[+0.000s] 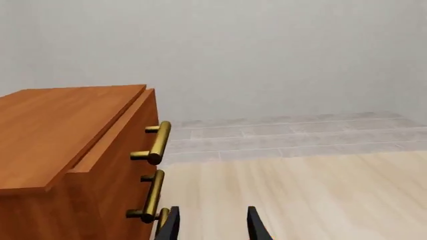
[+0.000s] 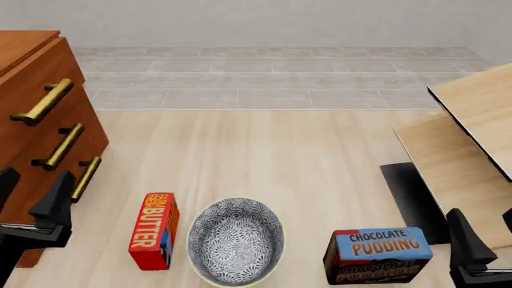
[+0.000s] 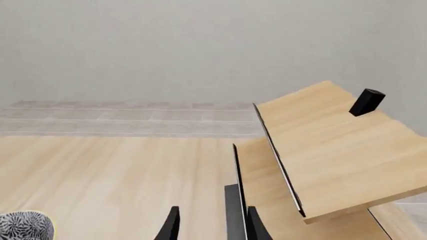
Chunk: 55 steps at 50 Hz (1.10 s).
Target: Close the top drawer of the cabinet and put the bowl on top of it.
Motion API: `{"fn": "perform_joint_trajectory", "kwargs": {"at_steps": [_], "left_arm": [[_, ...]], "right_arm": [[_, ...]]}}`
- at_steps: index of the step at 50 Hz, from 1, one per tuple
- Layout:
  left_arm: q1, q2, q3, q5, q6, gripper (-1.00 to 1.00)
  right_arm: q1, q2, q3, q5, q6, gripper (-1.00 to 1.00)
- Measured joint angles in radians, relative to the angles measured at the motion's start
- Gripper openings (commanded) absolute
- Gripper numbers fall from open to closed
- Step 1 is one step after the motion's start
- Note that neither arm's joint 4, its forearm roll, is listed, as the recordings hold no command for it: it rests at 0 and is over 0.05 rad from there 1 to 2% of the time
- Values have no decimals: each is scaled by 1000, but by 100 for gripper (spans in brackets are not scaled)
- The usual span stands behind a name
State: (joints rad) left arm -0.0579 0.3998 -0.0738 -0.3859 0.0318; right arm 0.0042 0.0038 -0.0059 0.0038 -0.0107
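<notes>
Cabinet: far left on the surface, its drawer fronts facing right.
Top drawer: in the left wrist view it juts slightly out from under the cabinet top, so it looks not quite shut; its brass handle sticks out to the right. A push off the middle of the front may skew it or slide the whole cabinet.
Left hand: released, fingers spread, near left, just beside the lower drawers and holding nothing. Swinging further left, it could snag a lower handle instead of the top one.
Butter: lying flat just left of the bowl; a finger dropped on that side could nudge it.
Bowl: near centre, on the surface between butter and pudding, untouched. Its thin rim may slip from a shallow pinch during the lift to the cabinet top.
Pudding: right of the bowl, near.
Right hand: released, empty, near right, beside the pale boards.
</notes>
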Motion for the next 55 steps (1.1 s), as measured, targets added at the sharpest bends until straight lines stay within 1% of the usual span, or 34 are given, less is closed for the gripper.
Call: {"fn": "perform_joint_trajectory", "kwargs": {"at_steps": [9, 28, 40, 55], "left_arm": [[-24, 167, -42, -142, 6, 100], [-18, 453, -128, -362, 33, 100], [13, 584, -179, -438, 41, 100], [106, 679, -212, -502, 63, 100]], "right_arm": [[2, -1, 1, -2, 0, 100], [1, -1, 2, -3, 1, 100], [2, -1, 1, -1, 0, 100], [6, 0, 1, 3, -1, 100]]}}
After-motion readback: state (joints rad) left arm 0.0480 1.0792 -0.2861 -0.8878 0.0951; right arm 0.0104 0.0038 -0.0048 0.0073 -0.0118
